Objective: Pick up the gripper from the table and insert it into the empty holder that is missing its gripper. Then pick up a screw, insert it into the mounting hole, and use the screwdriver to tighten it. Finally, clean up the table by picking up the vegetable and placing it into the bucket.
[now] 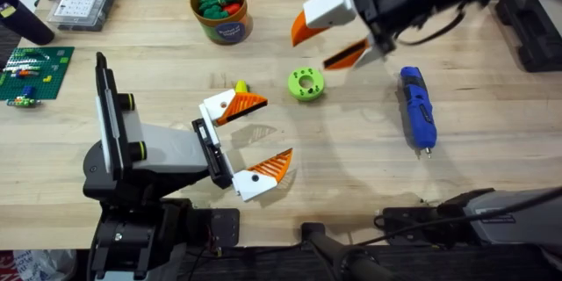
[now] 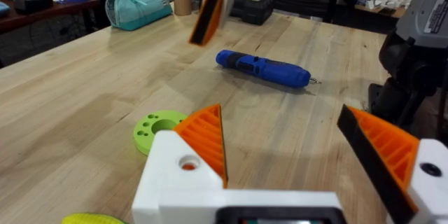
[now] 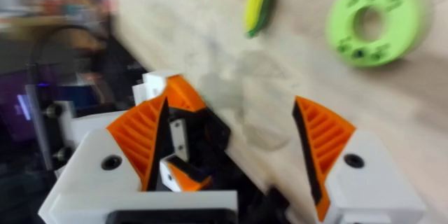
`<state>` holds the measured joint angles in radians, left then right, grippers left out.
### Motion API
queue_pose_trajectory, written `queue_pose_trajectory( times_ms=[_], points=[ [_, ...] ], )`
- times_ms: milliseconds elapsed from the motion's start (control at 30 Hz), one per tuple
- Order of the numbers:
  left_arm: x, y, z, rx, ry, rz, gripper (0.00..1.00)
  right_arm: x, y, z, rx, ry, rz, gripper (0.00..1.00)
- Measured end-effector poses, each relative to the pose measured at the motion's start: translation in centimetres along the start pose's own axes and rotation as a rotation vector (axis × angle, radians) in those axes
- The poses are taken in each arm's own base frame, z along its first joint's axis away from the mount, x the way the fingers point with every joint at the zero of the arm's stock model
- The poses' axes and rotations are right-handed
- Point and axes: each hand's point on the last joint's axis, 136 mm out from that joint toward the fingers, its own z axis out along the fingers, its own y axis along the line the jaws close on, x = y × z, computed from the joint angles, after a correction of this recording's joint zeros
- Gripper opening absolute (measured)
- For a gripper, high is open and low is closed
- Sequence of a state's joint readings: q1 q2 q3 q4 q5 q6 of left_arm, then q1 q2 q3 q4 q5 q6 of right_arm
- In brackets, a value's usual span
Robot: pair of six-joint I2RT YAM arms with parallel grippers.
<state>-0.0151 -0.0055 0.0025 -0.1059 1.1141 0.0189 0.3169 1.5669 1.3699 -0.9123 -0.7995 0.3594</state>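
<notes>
- Right now both arms look empty-handed: left gripper [image 1: 248,136] fingers spread wide over bare table [image 1: 351,149], nothing between them.
- Right gripper [image 1: 332,37] up off the table, fingers wide apart too, holding nothing.
- Screwdriver [image 1: 418,108] lies flat at the right, untouched.
- Vegetable, a small corn cob [image 3: 257,0], on the table beside the green disc [image 1: 306,83], well apart from the bucket [image 1: 221,10] at the back.
- Judging by that, cleanup's still left; can't tell re the holder & screw steps.

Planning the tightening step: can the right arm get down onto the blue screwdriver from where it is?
Probably yes. The screwdriver lies alone on bare wood, and the open right gripper hovers nearby with nothing between them.
</notes>
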Motion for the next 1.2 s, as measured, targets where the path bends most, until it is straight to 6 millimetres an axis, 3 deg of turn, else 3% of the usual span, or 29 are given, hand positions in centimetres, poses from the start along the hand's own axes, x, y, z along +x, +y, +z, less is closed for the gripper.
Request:
queue_pose_trajectory(
  times_ms=[167,333,667,900,1067,1200],
  points=[
    [0.0,0.0,0.0,0.0,0.001,-0.003,0.991,0.2,1.0,-1.4,0.043,-0.006,-0.052,0.988],
    [0.0,0.0,0.0,0.0,0.002,-0.004,0.991,-1.1,2.3,-2.3,0.038,-0.056,-0.132,0.988],
    [0.0,0.0,0.0,0.001,0.002,-0.004,0.991,-1.5,2.0,-2.2,0.057,-0.068,-0.214,0.988],
    [0.0,0.0,0.0,0.0,0.002,-0.004,0.991,-2.9,0.6,0.8,-0.047,-0.13,-0.317,0.988],
    [0.0,0.0,0.0,0.0,0.002,-0.004,0.991,-2.1,-2.0,3.8,-0.118,-0.119,-0.314,0.988],
    [0.0,0.0,0.0,0.0,0.002,-0.004,0.991,-1.6,-2.2,5.8,-0.195,-0.092,-0.333,0.988]
  ],
)
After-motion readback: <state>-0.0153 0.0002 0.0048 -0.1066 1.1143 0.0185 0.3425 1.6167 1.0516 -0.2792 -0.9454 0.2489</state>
